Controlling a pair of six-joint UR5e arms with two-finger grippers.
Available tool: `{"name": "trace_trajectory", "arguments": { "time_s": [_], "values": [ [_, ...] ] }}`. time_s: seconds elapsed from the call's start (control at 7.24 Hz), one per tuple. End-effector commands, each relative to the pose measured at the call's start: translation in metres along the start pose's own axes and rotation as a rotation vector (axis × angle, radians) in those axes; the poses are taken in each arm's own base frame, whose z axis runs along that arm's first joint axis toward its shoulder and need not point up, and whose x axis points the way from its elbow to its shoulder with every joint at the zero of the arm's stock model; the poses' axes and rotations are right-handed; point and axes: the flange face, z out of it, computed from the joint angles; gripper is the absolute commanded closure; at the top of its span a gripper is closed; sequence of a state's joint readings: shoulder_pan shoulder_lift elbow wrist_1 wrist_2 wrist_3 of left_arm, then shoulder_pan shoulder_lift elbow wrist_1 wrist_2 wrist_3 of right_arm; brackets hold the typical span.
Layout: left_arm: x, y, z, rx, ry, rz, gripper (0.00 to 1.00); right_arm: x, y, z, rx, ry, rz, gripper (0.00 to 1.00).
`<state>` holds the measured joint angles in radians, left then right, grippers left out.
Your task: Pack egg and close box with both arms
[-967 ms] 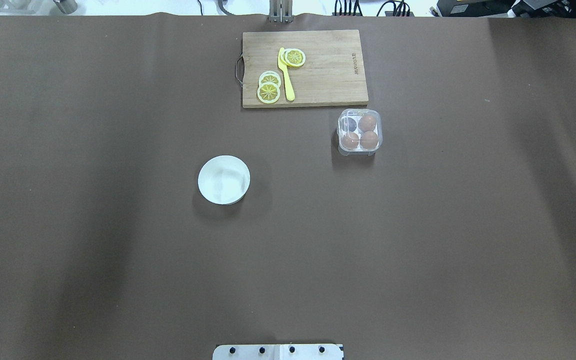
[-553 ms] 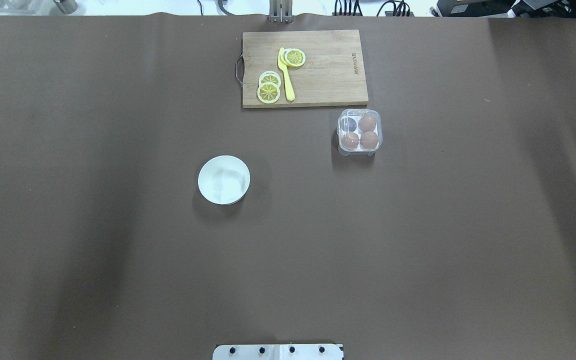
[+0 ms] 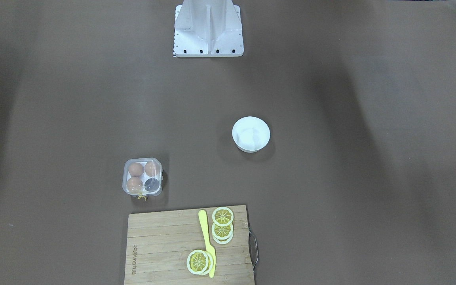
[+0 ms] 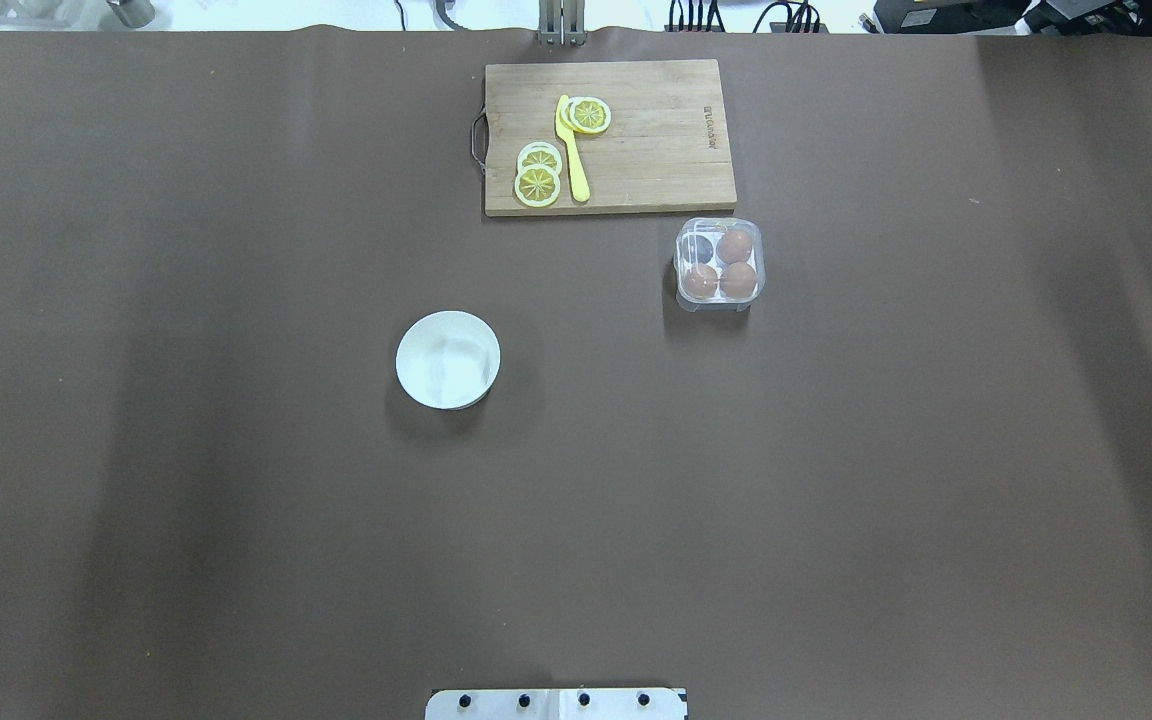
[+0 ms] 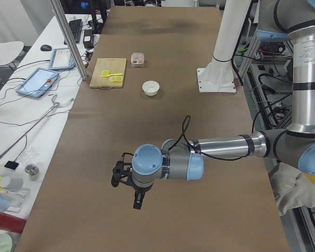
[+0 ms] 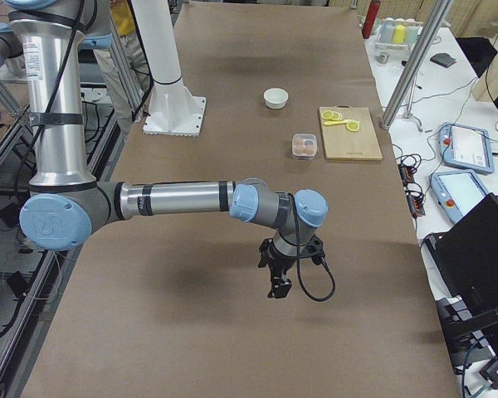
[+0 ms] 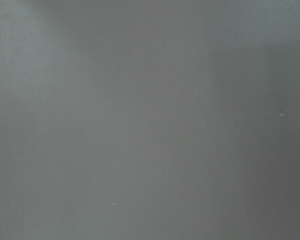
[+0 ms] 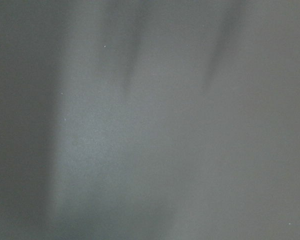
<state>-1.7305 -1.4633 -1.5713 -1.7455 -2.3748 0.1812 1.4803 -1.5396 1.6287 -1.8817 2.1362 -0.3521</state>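
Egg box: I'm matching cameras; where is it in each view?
Front-facing: box lower left.
Overhead: box right of centre, upper part.
Left side: box far, top centre.
Right side: box centre, upper half.
Left wrist: absent.
Right wrist: absent.
Shared landmark: wooden board beside it.

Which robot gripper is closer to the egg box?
Right, it looks. The right gripper hangs over the table end nearer the box; the left gripper hangs over the far end, past the bowl.
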Motion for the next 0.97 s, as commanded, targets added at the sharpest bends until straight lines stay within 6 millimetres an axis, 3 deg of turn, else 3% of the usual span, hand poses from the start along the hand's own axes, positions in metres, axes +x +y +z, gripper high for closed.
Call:
{"name": "trace_trajectory", "arguments": {
  "time_s": [0.0, 0.83],
  "values": [
    [-0.007, 0.001, 0.005, -0.004, -0.014, -0.001, 0.02, -0.013, -0.004, -0.017, 0.041, -0.016, 0.055, 0.0],
    [-0.004, -0.004, 0.002, 0.004, -0.015, 0.005, 0.02, -0.031, 0.001, -0.03, 0.091, -0.071, 0.024, 0.0]
  ]
}}
